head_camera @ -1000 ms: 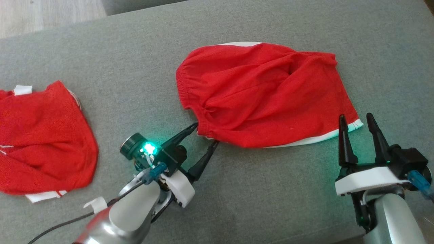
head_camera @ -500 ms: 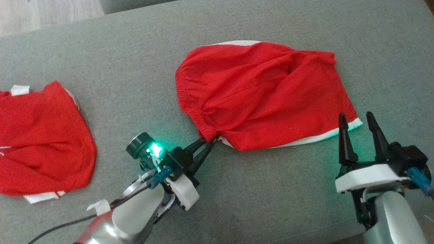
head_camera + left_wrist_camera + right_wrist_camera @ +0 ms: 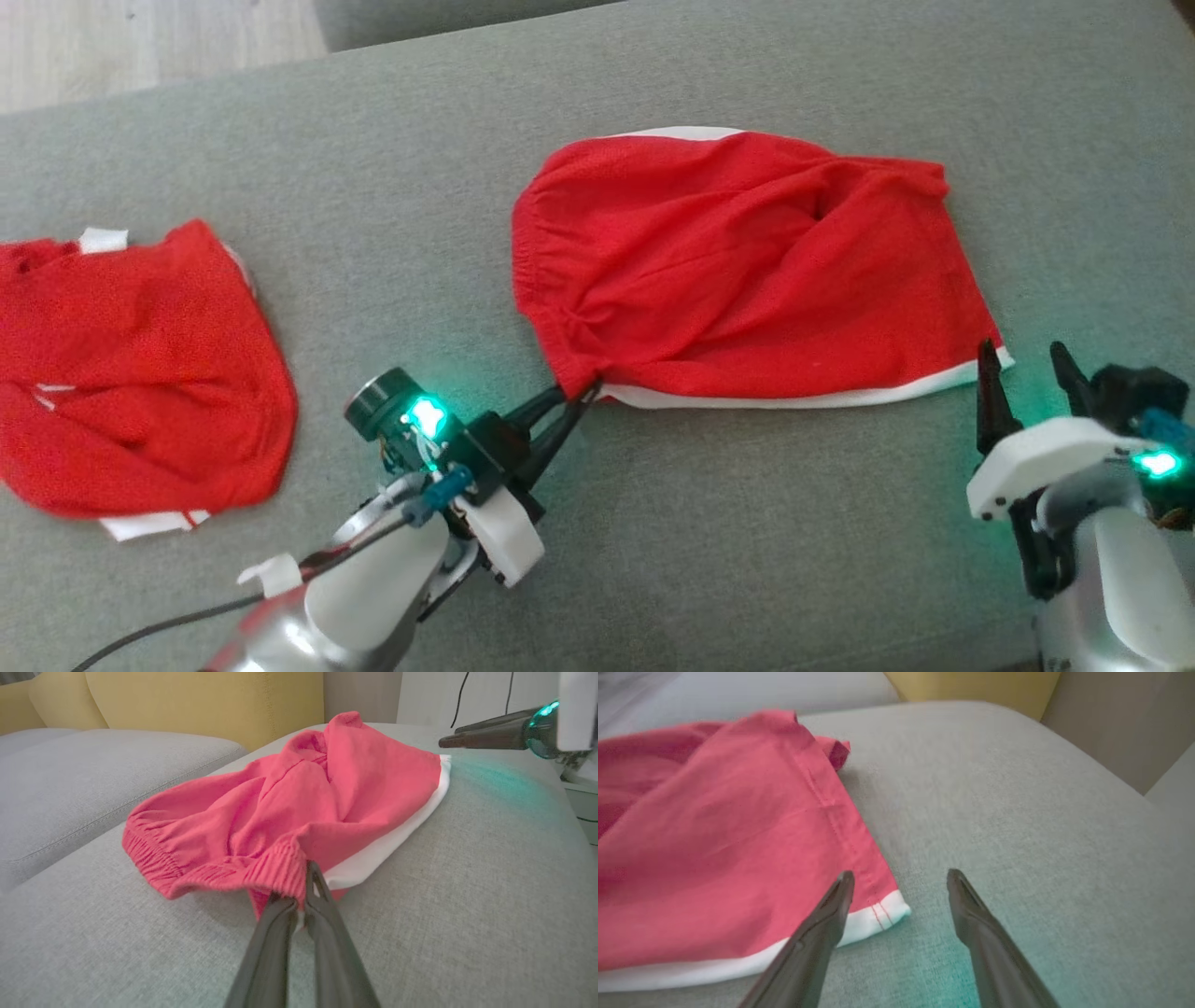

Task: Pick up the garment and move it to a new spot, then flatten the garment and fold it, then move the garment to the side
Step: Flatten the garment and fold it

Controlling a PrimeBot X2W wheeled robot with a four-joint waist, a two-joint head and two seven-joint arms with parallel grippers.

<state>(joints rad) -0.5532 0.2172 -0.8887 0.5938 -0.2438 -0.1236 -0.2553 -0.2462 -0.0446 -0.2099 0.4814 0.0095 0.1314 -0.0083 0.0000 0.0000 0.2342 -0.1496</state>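
Observation:
The garment (image 3: 747,271), red shorts with a white hem, lies rumpled on the grey cushion (image 3: 709,523). My left gripper (image 3: 581,394) is shut on the near-left corner of its elastic waistband (image 3: 275,870), and the dark fingers pinch the ribbed cloth in the left wrist view. At the garment's near-right hem corner (image 3: 882,914) my right gripper (image 3: 1025,359) stands open. The cloth edge lies just beside its left finger (image 3: 831,914), with the hem corner reaching in between the two fingers.
A second red garment (image 3: 140,364) with white trim lies at the far left of the cushion. Wooden floor (image 3: 140,42) shows beyond the cushion's far edge. A yellow sofa back (image 3: 187,700) and another grey cushion (image 3: 93,779) lie behind.
My left gripper closed on the waistband corner. The right gripper stayed open at the hem corner. The camera view shifted a little.

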